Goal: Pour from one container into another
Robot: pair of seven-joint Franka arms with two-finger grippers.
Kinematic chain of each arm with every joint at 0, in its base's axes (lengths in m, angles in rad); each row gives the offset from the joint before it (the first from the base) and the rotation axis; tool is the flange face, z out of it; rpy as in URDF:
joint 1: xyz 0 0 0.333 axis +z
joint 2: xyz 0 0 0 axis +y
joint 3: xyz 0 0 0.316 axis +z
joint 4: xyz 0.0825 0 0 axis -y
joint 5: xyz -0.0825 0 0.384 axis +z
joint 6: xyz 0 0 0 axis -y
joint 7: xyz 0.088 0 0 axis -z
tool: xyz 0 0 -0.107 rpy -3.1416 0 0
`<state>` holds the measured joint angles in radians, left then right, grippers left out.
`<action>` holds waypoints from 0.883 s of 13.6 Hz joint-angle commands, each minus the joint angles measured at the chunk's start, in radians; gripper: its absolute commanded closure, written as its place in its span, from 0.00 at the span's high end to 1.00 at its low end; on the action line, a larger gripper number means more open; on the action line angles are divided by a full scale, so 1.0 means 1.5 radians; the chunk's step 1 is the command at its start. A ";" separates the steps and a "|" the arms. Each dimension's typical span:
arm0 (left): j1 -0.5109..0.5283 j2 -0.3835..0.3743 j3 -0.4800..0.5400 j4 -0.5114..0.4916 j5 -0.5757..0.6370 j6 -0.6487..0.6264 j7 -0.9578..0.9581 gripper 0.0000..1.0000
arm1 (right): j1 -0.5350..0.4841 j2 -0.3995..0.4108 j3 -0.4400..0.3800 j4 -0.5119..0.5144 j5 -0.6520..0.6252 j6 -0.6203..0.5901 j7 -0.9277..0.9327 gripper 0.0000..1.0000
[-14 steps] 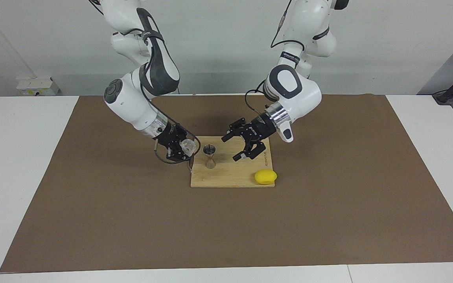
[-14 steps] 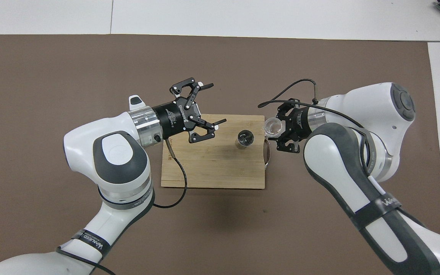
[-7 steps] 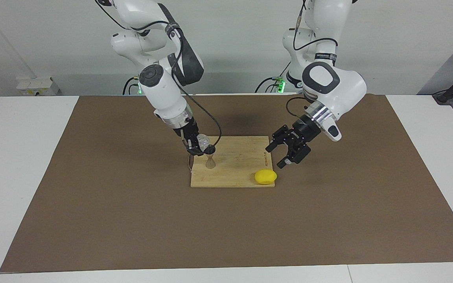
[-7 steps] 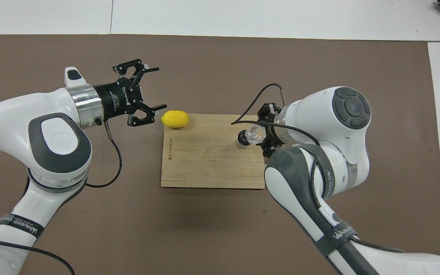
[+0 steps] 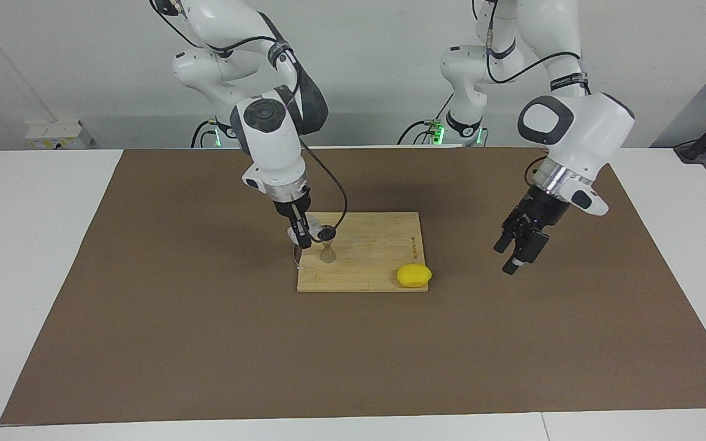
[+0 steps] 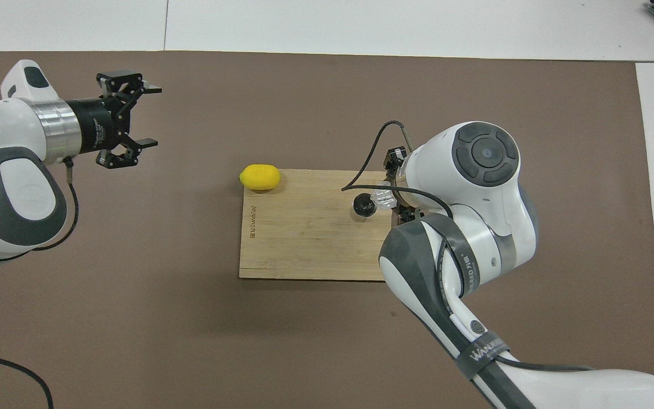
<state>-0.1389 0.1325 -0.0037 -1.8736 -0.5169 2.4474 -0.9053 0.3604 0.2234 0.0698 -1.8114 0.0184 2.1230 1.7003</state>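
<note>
Glass cup [image 5: 307,226] sits clamped in my right gripper [image 5: 301,233], tipped over on its side so that its mouth meets the top rim of the steel jigger [image 5: 327,244]. From overhead I see the cup [image 6: 382,199] just beside the jigger's dark open mouth [image 6: 363,205], with the right gripper [image 6: 401,200] mostly hidden under the arm's own wrist. The jigger stands upright just under the tilted cup, on the bamboo cutting board [image 5: 371,269], near the board's edge toward the right arm's end of the table. A lemon [image 5: 414,275] lies on the board's corner, well apart from that gripper. My left gripper [image 5: 521,248] hangs over the bare brown mat [image 5: 206,355], off the board, well clear of the lemon; overhead its fingers [image 6: 146,141] stand spread apart with nothing between them.
</note>
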 commanded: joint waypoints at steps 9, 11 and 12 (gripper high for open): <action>0.100 -0.081 -0.005 0.052 0.240 -0.284 0.417 1.00 | 0.000 0.016 0.000 0.020 -0.005 -0.015 0.018 0.00; 0.101 -0.099 -0.001 0.053 0.249 -0.341 0.524 1.00 | -0.004 0.015 -0.001 0.020 0.044 -0.011 0.020 0.00; 0.100 -0.105 -0.002 0.060 0.276 -0.362 0.549 1.00 | -0.011 0.016 -0.002 0.020 0.064 -0.008 0.021 0.00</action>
<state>0.0081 0.0006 0.0006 -1.7904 -0.1591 1.9674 -0.1672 0.3643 0.2325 0.0612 -1.8056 0.0664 2.1115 1.7056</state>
